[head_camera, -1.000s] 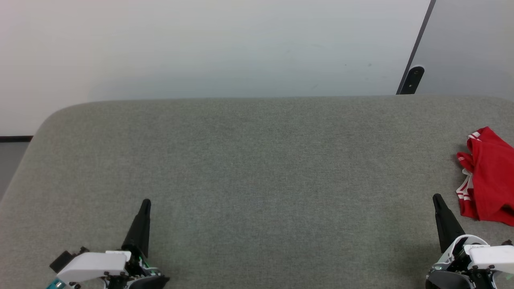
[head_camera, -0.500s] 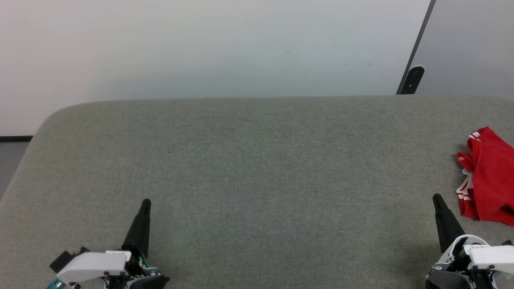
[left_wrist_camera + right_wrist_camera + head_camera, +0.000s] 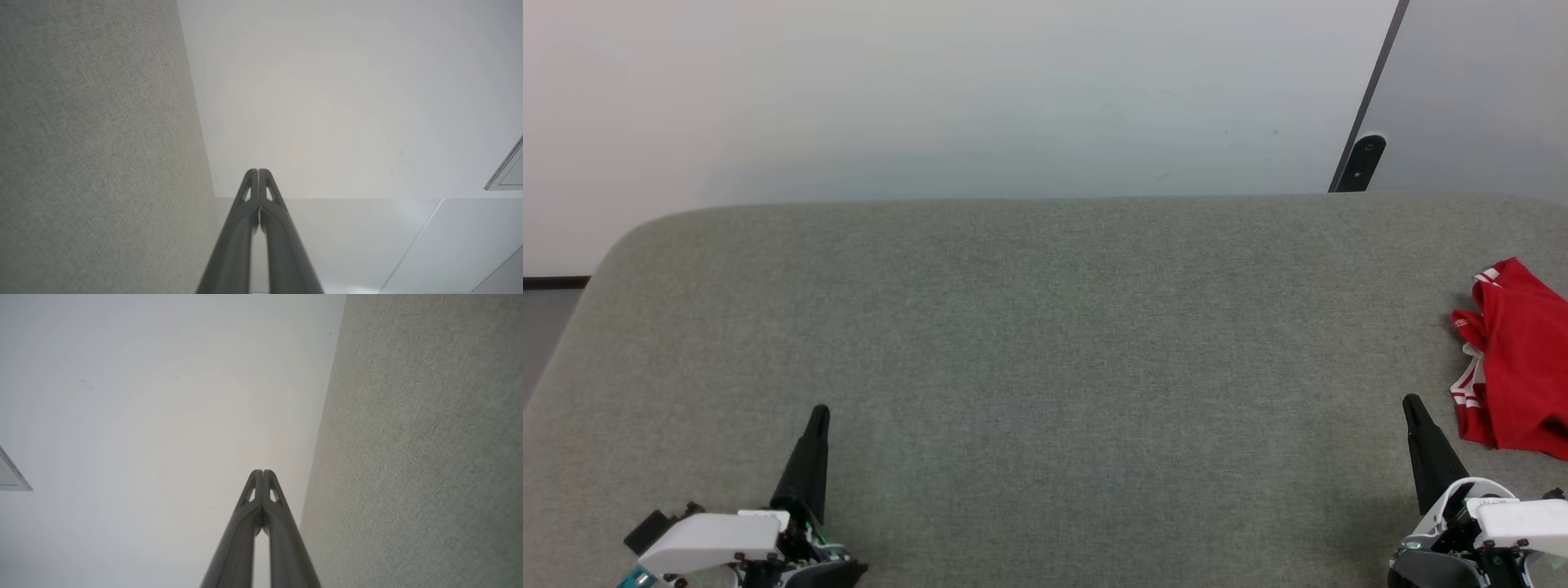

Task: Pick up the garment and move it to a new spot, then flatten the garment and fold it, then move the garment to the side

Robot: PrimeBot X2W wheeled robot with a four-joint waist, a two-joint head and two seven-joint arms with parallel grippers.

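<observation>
Arms parked wide: the left end effector (image 3: 817,420) and the right end effector (image 3: 1413,408) hang low over the near edge of the grey counter (image 3: 1045,327), well apart. Each has its two dark fingers pressed together, gripping nothing. In the wrist views the fingers meet tip to tip and point across the cloth surface toward a pale wall.

The garment (image 3: 1515,359) lies just right of the right end effector and a little beyond its tip, near but apart. It is far across the counter from the left one. It is a rumpled red bundle, creased and doubled over itself, with red-white striped trim along its left side, and the picture's edge cuts off its right part.

Bunched off to one side, it could be a heap waiting to be picked up or a loosely folded shirt already set aside. The spread, empty arms would suit either.
</observation>
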